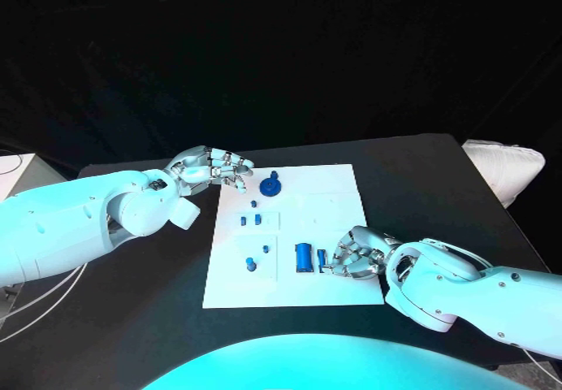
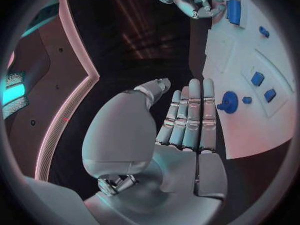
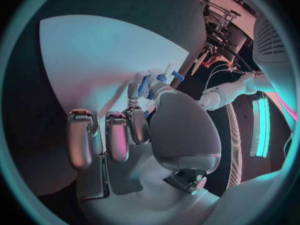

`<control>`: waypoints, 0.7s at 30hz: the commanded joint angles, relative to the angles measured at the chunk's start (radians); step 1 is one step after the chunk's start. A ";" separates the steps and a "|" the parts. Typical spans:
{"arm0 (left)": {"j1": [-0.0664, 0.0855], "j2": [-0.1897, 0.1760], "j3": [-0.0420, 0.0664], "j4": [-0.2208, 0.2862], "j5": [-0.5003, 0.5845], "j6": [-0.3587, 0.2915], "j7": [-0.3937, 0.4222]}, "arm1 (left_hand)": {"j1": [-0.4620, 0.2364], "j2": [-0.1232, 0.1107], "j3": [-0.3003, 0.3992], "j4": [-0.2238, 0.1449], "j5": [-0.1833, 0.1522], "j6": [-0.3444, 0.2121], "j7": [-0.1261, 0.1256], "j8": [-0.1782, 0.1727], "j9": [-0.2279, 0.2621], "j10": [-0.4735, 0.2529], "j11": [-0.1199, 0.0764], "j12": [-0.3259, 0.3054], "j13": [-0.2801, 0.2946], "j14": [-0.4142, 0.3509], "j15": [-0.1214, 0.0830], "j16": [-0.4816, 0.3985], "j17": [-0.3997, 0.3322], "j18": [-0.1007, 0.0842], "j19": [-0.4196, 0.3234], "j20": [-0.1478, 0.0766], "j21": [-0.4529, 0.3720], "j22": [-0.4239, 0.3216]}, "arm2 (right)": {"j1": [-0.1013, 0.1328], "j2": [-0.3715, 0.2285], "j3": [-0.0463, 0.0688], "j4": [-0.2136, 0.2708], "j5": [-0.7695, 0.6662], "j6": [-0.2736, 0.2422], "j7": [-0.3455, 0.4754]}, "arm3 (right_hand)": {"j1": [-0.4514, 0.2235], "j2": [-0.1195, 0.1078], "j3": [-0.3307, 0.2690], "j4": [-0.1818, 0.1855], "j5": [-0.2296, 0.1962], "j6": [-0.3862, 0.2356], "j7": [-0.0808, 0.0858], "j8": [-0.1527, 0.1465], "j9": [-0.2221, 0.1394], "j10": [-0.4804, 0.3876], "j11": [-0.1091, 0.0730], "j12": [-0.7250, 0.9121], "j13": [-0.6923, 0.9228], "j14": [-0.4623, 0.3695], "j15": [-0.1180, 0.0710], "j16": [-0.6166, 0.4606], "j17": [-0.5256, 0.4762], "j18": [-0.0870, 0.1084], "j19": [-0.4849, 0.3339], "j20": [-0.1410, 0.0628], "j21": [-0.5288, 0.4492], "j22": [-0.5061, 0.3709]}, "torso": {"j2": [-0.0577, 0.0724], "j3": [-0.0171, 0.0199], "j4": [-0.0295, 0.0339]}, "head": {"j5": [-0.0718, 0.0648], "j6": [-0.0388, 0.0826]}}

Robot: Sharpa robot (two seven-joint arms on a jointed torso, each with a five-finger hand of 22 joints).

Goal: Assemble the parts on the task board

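1. The task board (image 1: 334, 288), a white plate, is lying mid-frame on the black desk (image 1: 140, 325) in the head view, with the blue parts spread across it.
2. The right hand (image 1: 357, 252) is working at the board's lower right edge, its fingers curling around a slim blue pin (image 1: 322, 259) just beside the larger blue cylinder (image 1: 304, 257). The right wrist view is showing that blue pin (image 3: 145, 85) pinched at the fingertips.
3. The left hand (image 1: 213, 169) is hovering at the board's upper left corner, fingers apart and holding nothing, near the round blue gear piece (image 1: 270, 188).
4. Two small blue blocks (image 1: 249, 219) are sitting centre-left; another small piece (image 1: 251, 263) is lying lower left.
5. My read: the pick-up of the pin is under way, early in the assembly.
6. Next, I judge, it is calling for a clean lift, then lining the pin up over its seat without knocking the cylinder.
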 commanded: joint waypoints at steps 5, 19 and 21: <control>0.000 0.002 0.001 0.001 -0.002 0.008 0.005 | 0.006 0.002 0.004 0.000 0.007 -0.003 0.000 -0.002 -0.001 -0.006 -0.001 0.005 0.001 -0.002 0.001 -0.003 0.002 0.012 0.004 0.000 -0.004 -0.001 | -0.001 0.009 0.000 -0.005 -0.024 -0.004 -0.014 | 0.005 0.012 0.003 0.005 -0.001 0.003 0.002 -0.007 -0.001 0.025 0.001 -0.001 0.139 0.095 -0.003 0.003 0.213 -0.010 0.068 -0.001 0.006 0.238 | 0.000 0.0006 -0.0002 | -0.001 0.000; 0.000 0.003 0.001 0.001 0.000 0.007 0.011 | 0.006 0.002 0.004 0.000 0.007 -0.003 0.000 -0.002 -0.001 -0.006 -0.001 0.005 0.001 -0.002 0.001 -0.003 0.002 0.012 0.004 0.000 -0.004 -0.001 | 0.002 -0.002 0.004 -0.011 -0.001 -0.056 0.044 | -0.004 -0.004 -0.014 0.007 0.009 -0.009 0.008 -0.016 -0.006 0.016 0.005 -0.023 0.128 0.092 -0.001 -0.004 0.200 -0.006 0.059 0.000 -0.015 0.232 | -0.003 -0.0007 -0.0011 | 0.001 0.000; 0.000 0.005 0.001 0.000 0.007 0.005 0.018 | 0.003 0.000 0.003 0.002 0.006 -0.003 0.000 -0.002 -0.001 -0.006 -0.001 0.006 0.001 -0.002 0.002 -0.003 0.002 0.011 0.004 0.000 -0.004 -0.001 | 0.009 -0.015 0.006 -0.010 0.054 -0.080 0.114 | -0.006 -0.007 -0.020 0.006 0.015 -0.015 0.012 -0.019 -0.007 0.006 0.008 -0.047 0.117 0.087 0.002 -0.014 0.184 0.001 0.045 0.001 -0.050 0.222 | -0.006 -0.0021 -0.0025 | 0.002 0.000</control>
